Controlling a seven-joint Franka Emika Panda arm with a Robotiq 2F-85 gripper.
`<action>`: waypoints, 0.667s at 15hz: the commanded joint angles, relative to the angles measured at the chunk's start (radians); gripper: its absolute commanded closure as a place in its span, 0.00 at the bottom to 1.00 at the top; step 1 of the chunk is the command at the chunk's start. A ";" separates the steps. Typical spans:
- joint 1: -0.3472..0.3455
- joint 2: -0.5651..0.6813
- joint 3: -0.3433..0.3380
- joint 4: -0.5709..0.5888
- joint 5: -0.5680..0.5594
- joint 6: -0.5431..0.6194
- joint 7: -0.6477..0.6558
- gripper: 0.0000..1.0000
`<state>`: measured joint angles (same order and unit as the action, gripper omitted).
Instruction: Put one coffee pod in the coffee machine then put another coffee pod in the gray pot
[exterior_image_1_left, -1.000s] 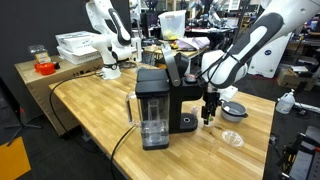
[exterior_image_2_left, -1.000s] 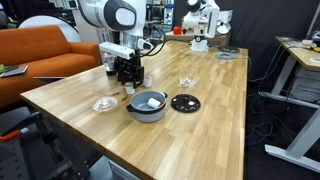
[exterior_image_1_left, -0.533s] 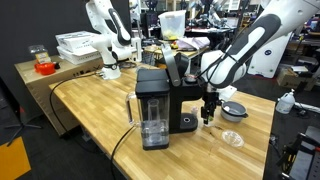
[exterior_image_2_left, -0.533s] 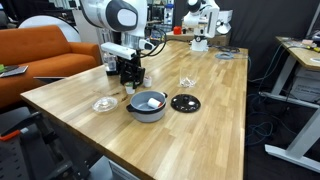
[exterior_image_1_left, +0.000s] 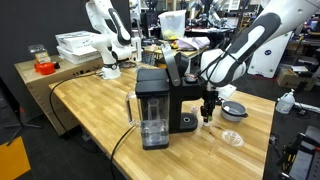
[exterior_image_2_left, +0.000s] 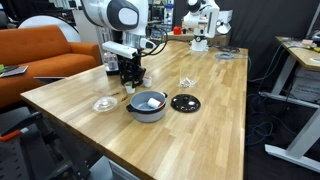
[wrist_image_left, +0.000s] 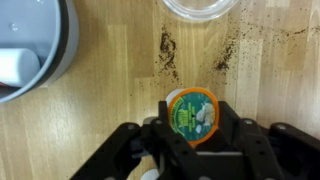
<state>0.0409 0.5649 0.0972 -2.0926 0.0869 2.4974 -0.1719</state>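
In the wrist view a coffee pod (wrist_image_left: 190, 113) with a green and orange lid sits on the wooden table between my gripper's (wrist_image_left: 190, 128) black fingers, which press against its sides. In both exterior views the gripper (exterior_image_1_left: 208, 113) (exterior_image_2_left: 128, 83) is low over the table, right beside the black coffee machine (exterior_image_1_left: 155, 105). The gray pot (exterior_image_2_left: 147, 106) (exterior_image_1_left: 236, 110) stands close by with something white inside; its rim (wrist_image_left: 62, 55) shows at the wrist view's top left.
A black round lid (exterior_image_2_left: 185, 102) lies beside the pot. A clear glass dish (exterior_image_2_left: 104, 103) (exterior_image_1_left: 232, 138) rests on the table near the gripper, its edge (wrist_image_left: 200, 10) at the top of the wrist view. Another white robot arm (exterior_image_1_left: 108, 35) stands at the table's far end.
The arm has stayed in place over the pod. The fingers have closed in from wide open onto the pod's sides.
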 joint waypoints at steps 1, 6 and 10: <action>-0.009 -0.053 0.005 -0.036 -0.014 0.006 0.005 0.74; 0.009 -0.206 -0.030 -0.120 -0.065 0.000 0.043 0.74; 0.003 -0.364 -0.039 -0.248 -0.061 0.043 0.095 0.74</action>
<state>0.0418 0.3100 0.0663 -2.2325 0.0346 2.4973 -0.1244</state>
